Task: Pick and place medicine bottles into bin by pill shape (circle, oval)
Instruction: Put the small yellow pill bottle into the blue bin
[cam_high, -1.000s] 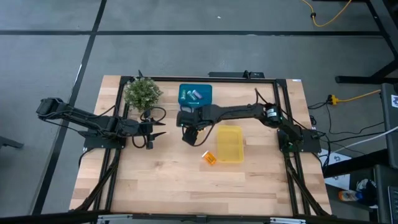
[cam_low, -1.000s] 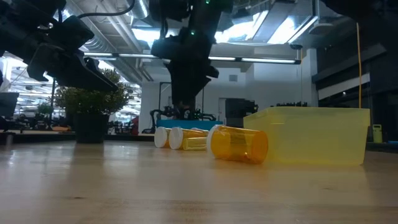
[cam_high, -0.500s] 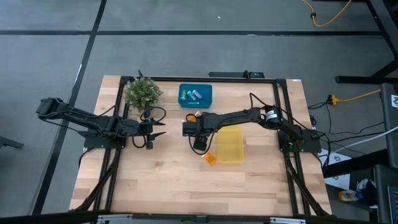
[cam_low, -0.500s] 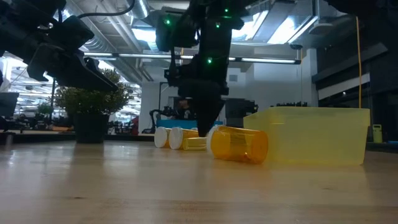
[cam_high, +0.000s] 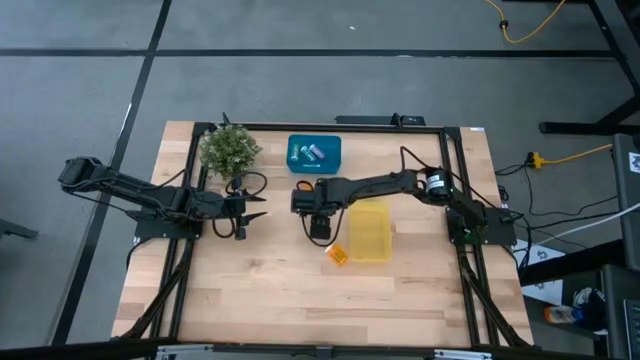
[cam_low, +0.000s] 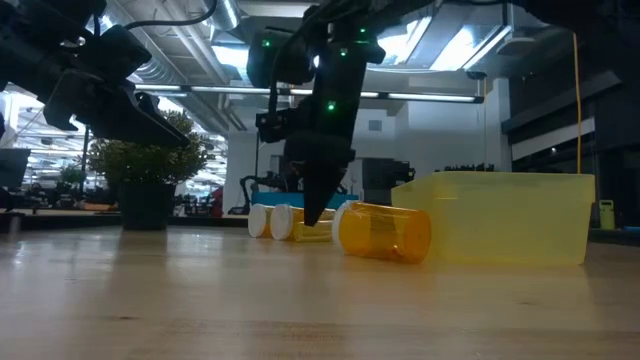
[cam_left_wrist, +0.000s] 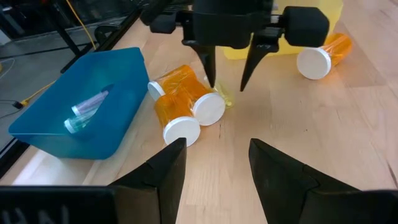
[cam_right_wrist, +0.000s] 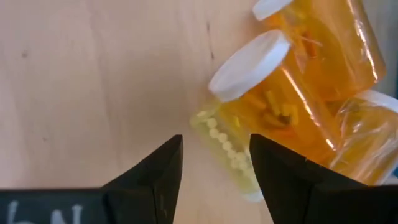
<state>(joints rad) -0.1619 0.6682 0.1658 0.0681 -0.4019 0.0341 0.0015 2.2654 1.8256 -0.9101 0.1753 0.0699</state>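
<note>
Since half a second back the right gripper (cam_high: 318, 235) had pulled slightly toward the blue bin (cam_high: 314, 152) and the cluster of orange bottles (cam_left_wrist: 186, 102); a second back it sat further left, near the bin's front edge. Left gripper (cam_high: 262, 207) hadn't moved, parked left of centre, fingers spread, empty. Right fingers were spread too, holding nothing, tips poised just over a small clear bottle of round pills (cam_right_wrist: 227, 149) lying against the capped orange bottles. One more orange bottle (cam_high: 337, 255) lay on the table beside the yellow bin (cam_high: 368, 232). Blue bin held pale bottles (cam_high: 312, 152).
</note>
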